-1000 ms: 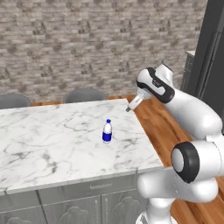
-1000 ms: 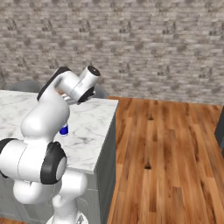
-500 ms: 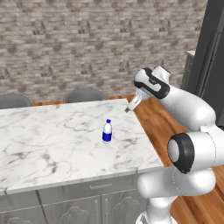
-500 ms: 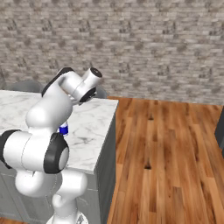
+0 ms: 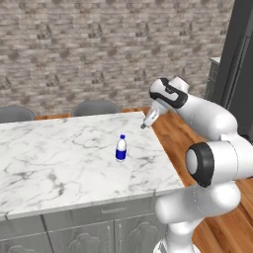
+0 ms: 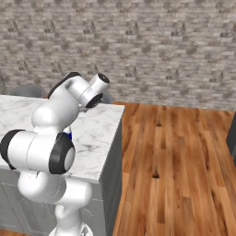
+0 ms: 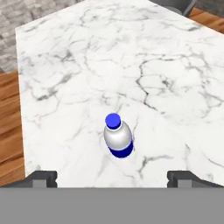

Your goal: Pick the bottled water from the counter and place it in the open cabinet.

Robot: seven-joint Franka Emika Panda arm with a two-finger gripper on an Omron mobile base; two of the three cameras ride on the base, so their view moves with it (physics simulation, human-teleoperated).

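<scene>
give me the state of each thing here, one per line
bottled water: upright on the counter, blue cap on, not held
gripper: open, empty, in the air above the counter's far right edge, apart from the bottle
counter: bears just the bottle

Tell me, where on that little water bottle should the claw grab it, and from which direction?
Probably around the body of the bottled water, just below the blue cap. It stands upright and alone on the counter, so its round sides are free. The gripper, open in the hand view, hangs higher than the bottle, off to its far right, and could come down with a finger on either side.
</scene>
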